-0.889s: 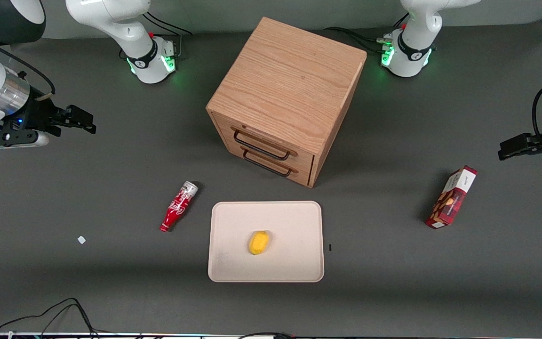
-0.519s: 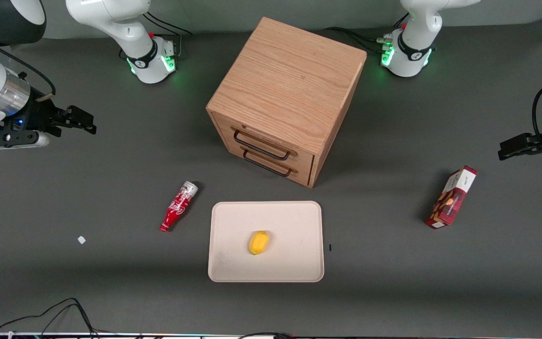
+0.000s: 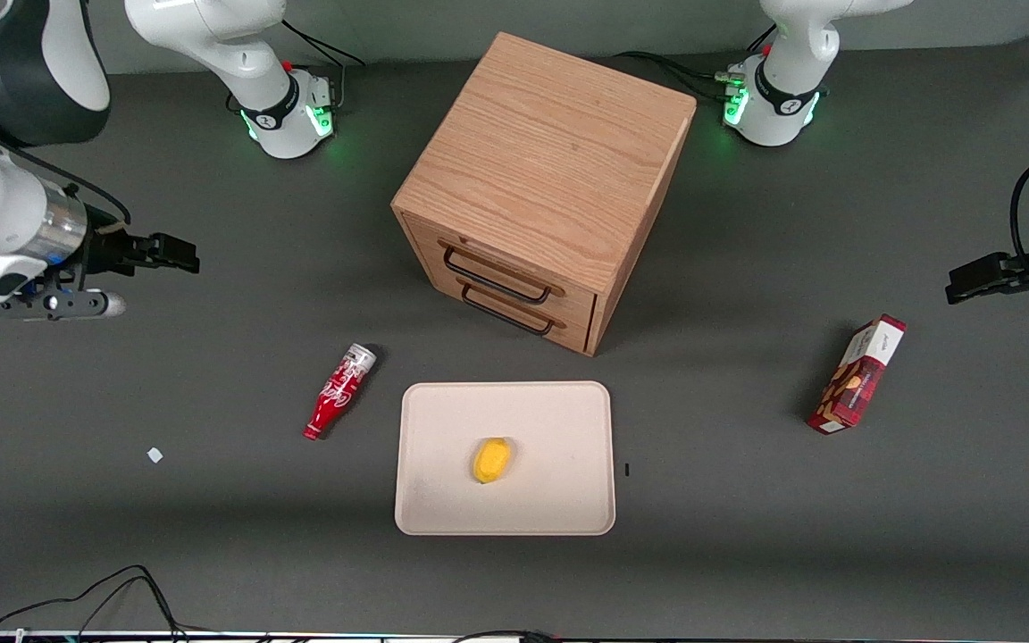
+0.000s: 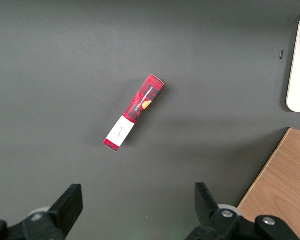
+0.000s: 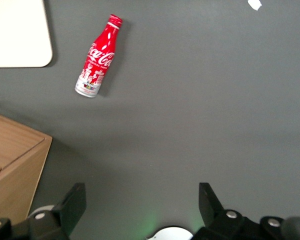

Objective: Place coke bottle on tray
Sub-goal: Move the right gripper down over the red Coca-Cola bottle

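Observation:
The coke bottle [image 3: 339,391], red with white script and a silver-white wide end, lies on its side on the dark table beside the tray [image 3: 425,509], its neck pointing toward the front camera. It also shows in the right wrist view [image 5: 98,57]. The cream-beige tray's corner shows there too [image 5: 20,50]. My right gripper [image 3: 177,252] hangs open and empty above the table toward the working arm's end, well apart from the bottle and farther from the front camera than it. Its fingers [image 5: 75,202] stand wide apart.
A yellow fruit [image 3: 491,459] lies on the tray. A wooden two-drawer cabinet [image 3: 543,183] stands farther from the camera than the tray. A red snack box [image 3: 857,373] lies toward the parked arm's end. A small white scrap [image 3: 154,455] lies on the table.
My right gripper has moved a little toward the bottle and nearer the front camera. The bottle, tray and fruit have not moved.

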